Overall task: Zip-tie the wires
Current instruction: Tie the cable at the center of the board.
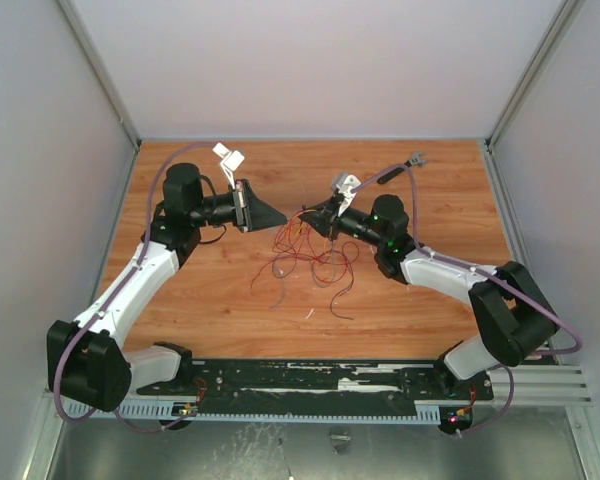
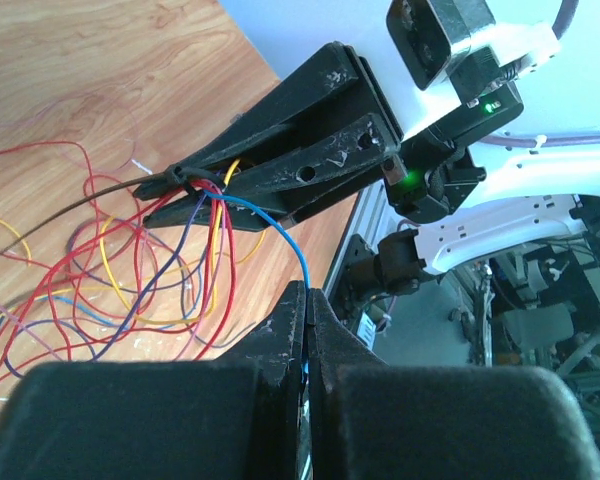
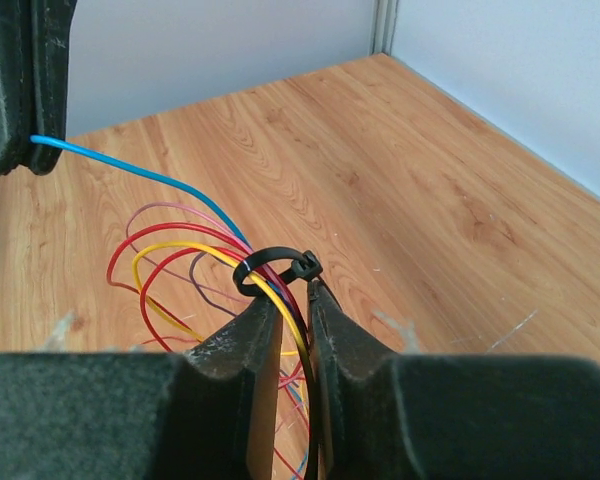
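My left gripper (image 2: 307, 300) is closed on one blue wire (image 3: 130, 168). The zip tie (image 3: 270, 268) loops the wires (image 3: 165, 255) just above my right gripper (image 3: 295, 300), whose jaws stand a crack apart, tail running down between them.

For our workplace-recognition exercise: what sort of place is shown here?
Probably a robot test cell: wooden tabletop boxed in by plain white panels, left arm and right arm mounted at its near edge.

I have two grippers, my left gripper (image 2: 307, 296) and my right gripper (image 3: 293, 300). I count one black zip tie (image 3: 273, 266), one bunch of thin wires (image 1: 308, 262) with just one blue wire (image 3: 150, 176), and one wooden table (image 1: 435, 210).
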Controlling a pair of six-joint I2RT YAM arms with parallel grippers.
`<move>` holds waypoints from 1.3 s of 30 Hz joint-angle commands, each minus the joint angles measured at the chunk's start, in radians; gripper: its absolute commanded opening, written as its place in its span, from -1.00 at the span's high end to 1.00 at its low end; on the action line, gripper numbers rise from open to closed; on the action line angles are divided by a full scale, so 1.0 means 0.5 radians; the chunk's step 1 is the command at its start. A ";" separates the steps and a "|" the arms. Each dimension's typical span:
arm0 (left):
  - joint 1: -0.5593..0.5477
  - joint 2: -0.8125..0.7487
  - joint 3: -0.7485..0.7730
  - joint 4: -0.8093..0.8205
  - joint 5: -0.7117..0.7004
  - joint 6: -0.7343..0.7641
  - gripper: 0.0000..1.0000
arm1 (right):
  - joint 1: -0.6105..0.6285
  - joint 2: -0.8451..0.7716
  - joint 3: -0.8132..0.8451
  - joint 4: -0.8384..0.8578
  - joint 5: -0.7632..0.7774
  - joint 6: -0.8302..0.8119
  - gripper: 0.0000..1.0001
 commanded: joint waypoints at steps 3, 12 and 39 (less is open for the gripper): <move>-0.004 0.022 0.099 -0.003 0.024 -0.030 1.00 | 0.022 0.046 0.030 0.109 0.036 0.026 0.62; -0.004 0.042 0.227 -0.004 0.058 -0.068 1.00 | 0.020 0.146 0.025 0.225 0.047 0.079 0.60; -0.001 -0.078 0.282 -0.173 0.035 0.006 1.00 | 0.021 0.237 0.033 0.271 0.094 0.078 0.69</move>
